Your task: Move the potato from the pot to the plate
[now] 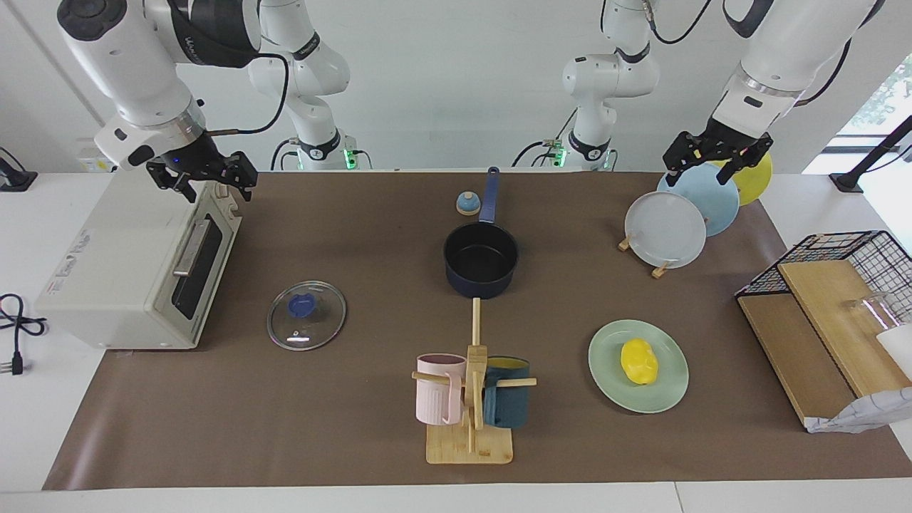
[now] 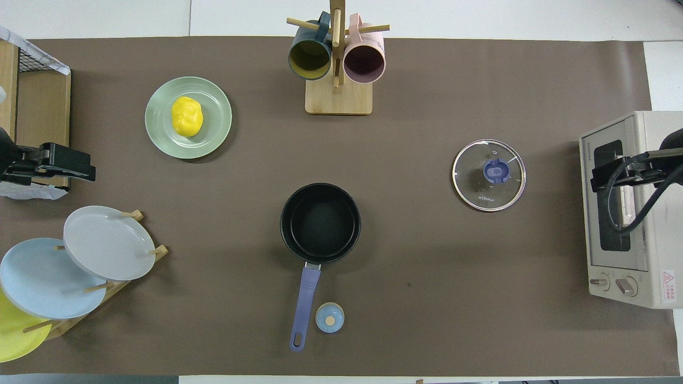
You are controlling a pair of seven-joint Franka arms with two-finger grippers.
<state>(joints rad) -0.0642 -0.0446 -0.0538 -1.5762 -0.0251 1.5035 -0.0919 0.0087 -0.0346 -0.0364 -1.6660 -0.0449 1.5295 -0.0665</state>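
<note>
The yellow potato [image 1: 639, 361] [image 2: 187, 116] lies on the mint-green plate [image 1: 666, 395] [image 2: 216, 133], toward the left arm's end of the table. The navy pot [image 1: 481, 260] [image 2: 320, 221] stands mid-table, nearer to the robots than the plate, with nothing inside and its handle pointing at the robots. My left gripper [image 1: 716, 160] [image 2: 69, 164] is open and empty, raised near the plate rack. My right gripper [image 1: 206, 178] [image 2: 613, 170] is open and empty, raised over the toaster oven. My left arm waits; my right arm moves slowly.
A glass lid [image 1: 306, 315] lies between the pot and the toaster oven [image 1: 128, 271]. A mug rack [image 1: 470, 399] with a pink and a dark blue mug stands farther out. A plate rack [image 1: 666, 229], a small blue knob [image 1: 467, 204] and a wire basket [image 1: 848, 256] are also here.
</note>
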